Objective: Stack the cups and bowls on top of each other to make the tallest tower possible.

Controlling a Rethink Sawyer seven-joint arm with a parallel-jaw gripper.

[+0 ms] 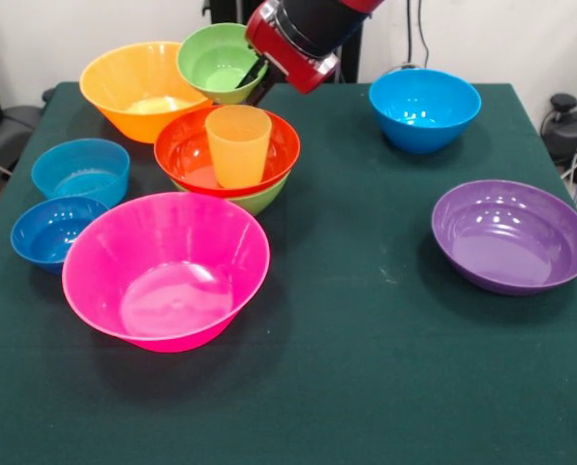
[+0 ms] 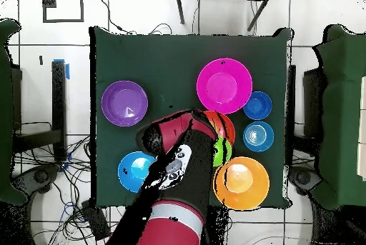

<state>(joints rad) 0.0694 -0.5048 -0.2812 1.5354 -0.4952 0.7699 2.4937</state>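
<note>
The tower stands left of centre: a medium green bowl [image 1: 261, 200] holds a red-orange bowl [image 1: 187, 145], and the yellow cup [image 1: 237, 145] stands upright in it. My gripper [image 1: 258, 83] is just behind the tower. It is shut on the right rim of the small green bowl [image 1: 214, 60], one finger inside and one outside. In the overhead view the arm [image 2: 175, 149] covers the gripper and most of the tower; only parts of the red-orange bowl [image 2: 224, 123] and a green bowl show.
A large orange bowl [image 1: 134, 89] is at the back left and a large pink bowl [image 1: 167, 266] in front of the tower. A light-blue bowl [image 1: 80, 170] and a small blue bowl [image 1: 51, 231] sit at the left. A blue bowl [image 1: 424, 107] and a purple bowl [image 1: 511, 235] are on the right.
</note>
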